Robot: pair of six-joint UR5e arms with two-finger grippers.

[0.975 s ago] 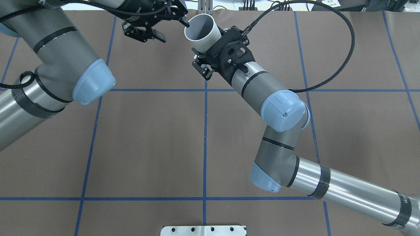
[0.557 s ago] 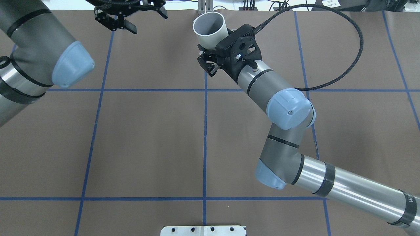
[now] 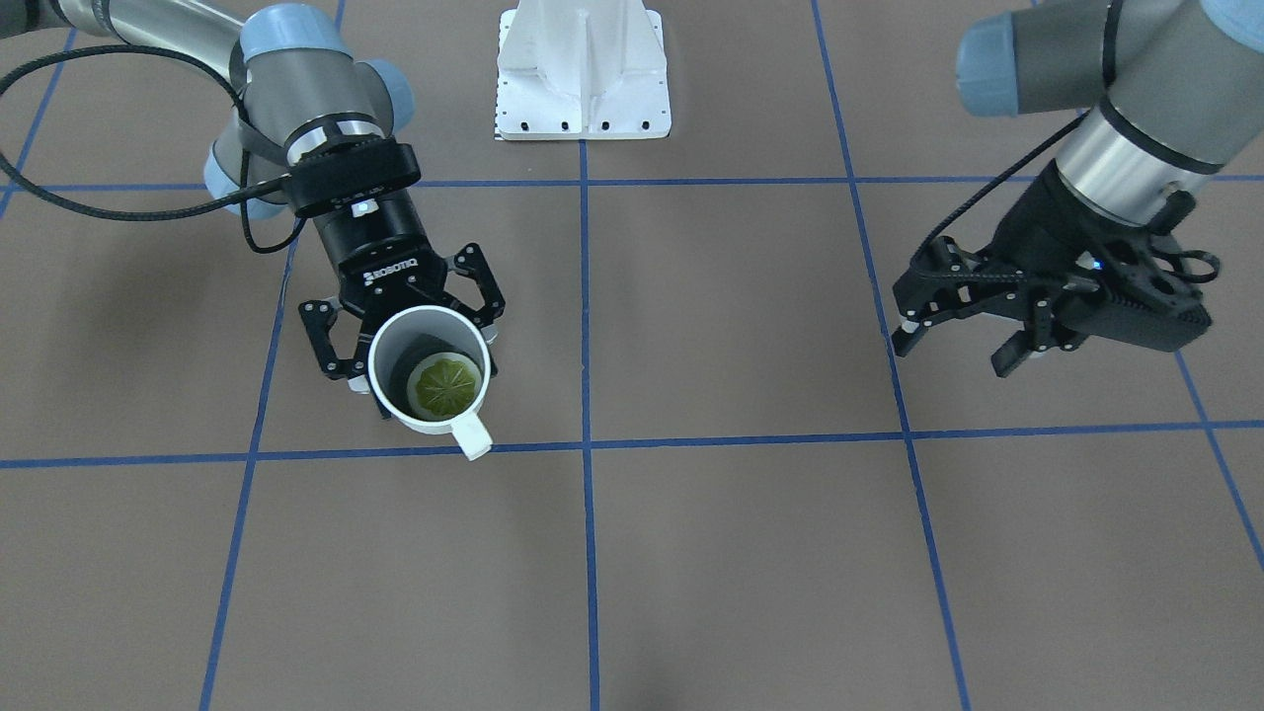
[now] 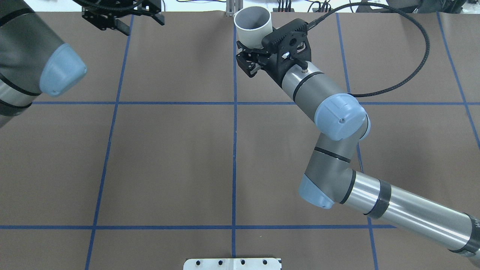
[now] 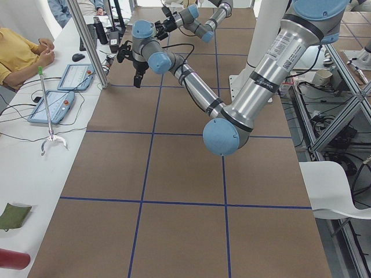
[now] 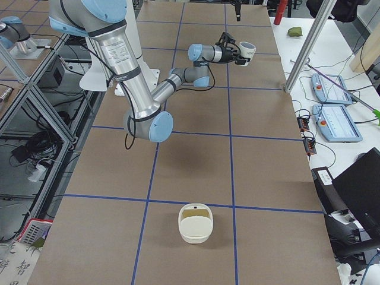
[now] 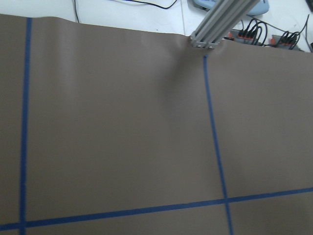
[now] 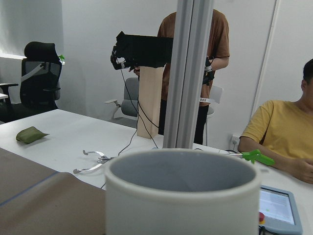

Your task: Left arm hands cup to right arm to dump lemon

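Note:
The white cup (image 3: 432, 420) hangs upright above the table with my right gripper (image 3: 413, 348) shut on its wall, handle pointing away from the wrist. A green-yellow lemon slice (image 3: 446, 383) lies flat on the cup's bottom. From overhead the cup (image 4: 252, 26) sits near the table's far edge, just past the right gripper (image 4: 255, 49); its grey inside and white outer wall show there. Its rim fills the bottom of the right wrist view (image 8: 181, 196). My left gripper (image 3: 953, 351) is open and holds nothing, well off to the side, seen overhead at the far left (image 4: 135, 20).
An aluminium post (image 4: 233, 7) stands at the far edge right beside the cup. A white mount plate (image 3: 583, 79) sits at the robot's base. A white basket-like container (image 6: 195, 222) rests on the table's right end. People and control tablets (image 6: 335, 122) are beyond the far edge.
The open left gripper has drawn back from the cup's rim, moving left and farther away. The right arm has carried the cup to the right and toward the far edge.

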